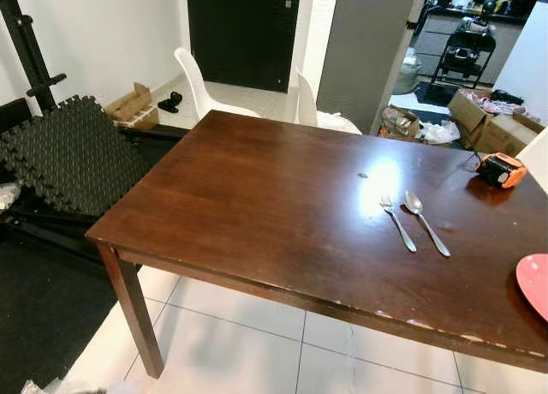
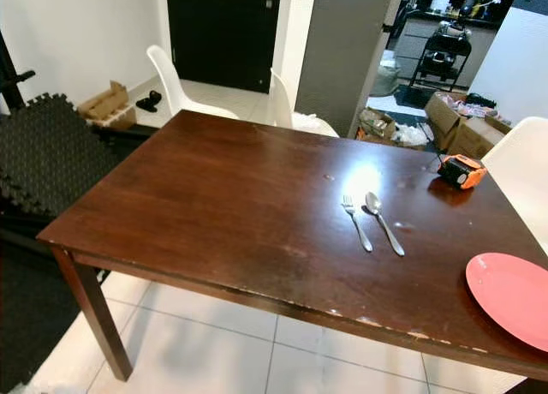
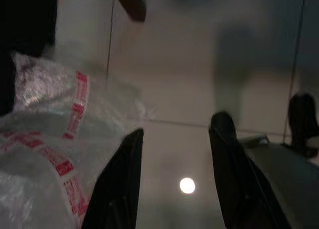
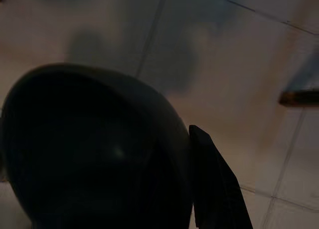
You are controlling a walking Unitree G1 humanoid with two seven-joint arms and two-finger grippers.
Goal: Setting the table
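Right end effector (image 4: 199, 189): hangs low over the tiled floor (image 4: 234, 64); one black finger (image 4: 217, 189) pressed against the rim of a dark round bowl (image 4: 94, 154), which it grips.
Left end effector (image 3: 174, 184): hangs low over the same floor, fingers parted with nothing between them; crumpled clear plastic wrap (image 3: 55, 134) with red print lies just beside one finger.
Tabletop (image 2: 223, 205): dark brown wood, above both end effectors.
Fork (image 2: 356, 222): on the tabletop, towards the right-end-effector side, parallel to the spoon.
Spoon (image 2: 384, 222): just beside the fork, apart from it.
Plate (image 2: 511, 297): pink, at the tabletop's near right edge, well apart from the cutlery.
Tape measure (image 2: 461, 170): orange and black, far right of the tabletop.
Chairs (image 2: 175, 90): white, at the far side.
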